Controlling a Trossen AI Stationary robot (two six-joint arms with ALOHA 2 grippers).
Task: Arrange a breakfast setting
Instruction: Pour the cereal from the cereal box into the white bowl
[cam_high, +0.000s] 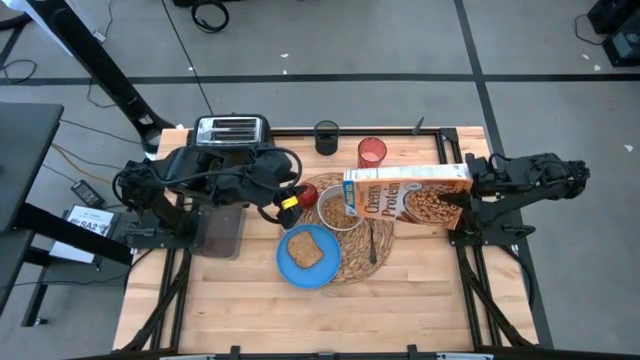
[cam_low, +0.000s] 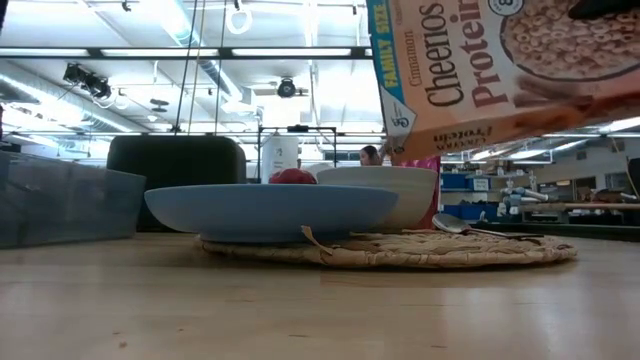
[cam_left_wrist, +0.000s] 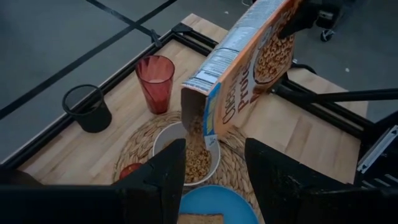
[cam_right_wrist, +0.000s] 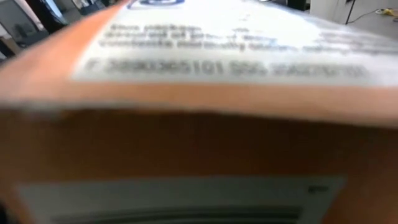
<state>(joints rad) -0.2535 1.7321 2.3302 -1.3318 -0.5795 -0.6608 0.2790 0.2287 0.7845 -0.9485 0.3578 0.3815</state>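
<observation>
A woven straw placemat (cam_high: 355, 250) holds a white bowl (cam_high: 335, 210) of brown cereal, a metal spoon (cam_high: 372, 240) and a red apple (cam_high: 305, 193). A blue plate (cam_high: 308, 262) with a toast slice (cam_high: 305, 248) overlaps its near left part. A red cup (cam_high: 372, 152) stands behind the mat. My right gripper (cam_high: 458, 200) is shut on a cereal box (cam_high: 405, 195), which is tipped over the bowl. Cereal (cam_left_wrist: 198, 134) falls from the box's open end. My left gripper (cam_left_wrist: 214, 180) is open and empty, above the plate's far left, beside the apple. My right gripper holds the cereal box by its closed end (cam_left_wrist: 292, 18), coming level from the table's right side. The box is lifted clear and lies lengthwise, slanting down to the left, with its open end (cam_left_wrist: 199, 87) just above the bowl. The box hides the fingers in the right wrist view.
A toaster (cam_high: 232, 130) stands at the far left and a black mesh cup (cam_high: 327, 137) at the far edge. A grey bin (cam_high: 220, 230) sits under my left arm. The near part of the wooden table (cam_high: 330, 320) is bare.
</observation>
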